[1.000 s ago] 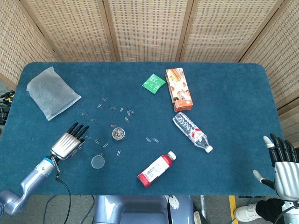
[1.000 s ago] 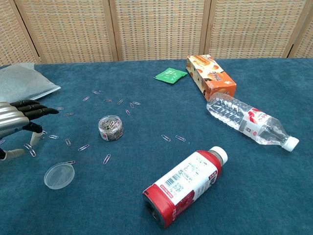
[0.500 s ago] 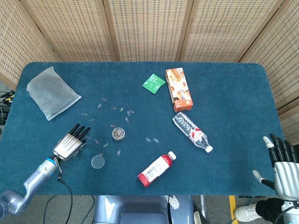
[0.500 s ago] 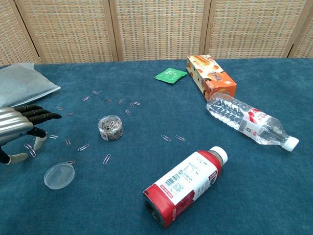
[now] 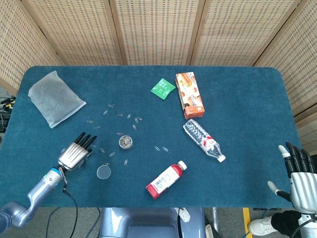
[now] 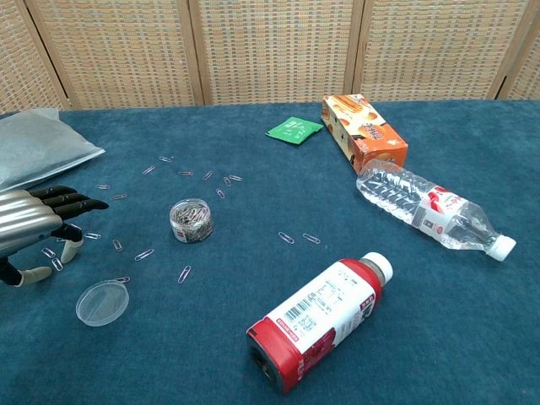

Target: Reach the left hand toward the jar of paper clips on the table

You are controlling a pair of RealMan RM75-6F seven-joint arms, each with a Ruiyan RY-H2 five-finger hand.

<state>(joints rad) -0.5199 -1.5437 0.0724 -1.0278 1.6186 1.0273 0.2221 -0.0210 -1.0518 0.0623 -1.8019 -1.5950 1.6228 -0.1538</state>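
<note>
Your right robot hand [image 5: 298, 176] hangs off the bench's [image 5: 237, 99] right edge, fingers spread, empty. Your left robot hand [image 6: 38, 221] hovers flat, fingers apart, holding nothing. Just beyond stands the jar of paper clips [image 6: 191, 220], lidless.

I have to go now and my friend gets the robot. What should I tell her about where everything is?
Left robot hand: open, holding nothing, fingers stretched toward the jar of paper clips but still apart from it.
Right robot hand: open, off the table's right edge, idle.
The jar stands upright with no lid; the clear lid lies nearer the robot, loose clips scattered around.
Done: reach begun.
Left: bring the left robot hand to the jar.
</note>
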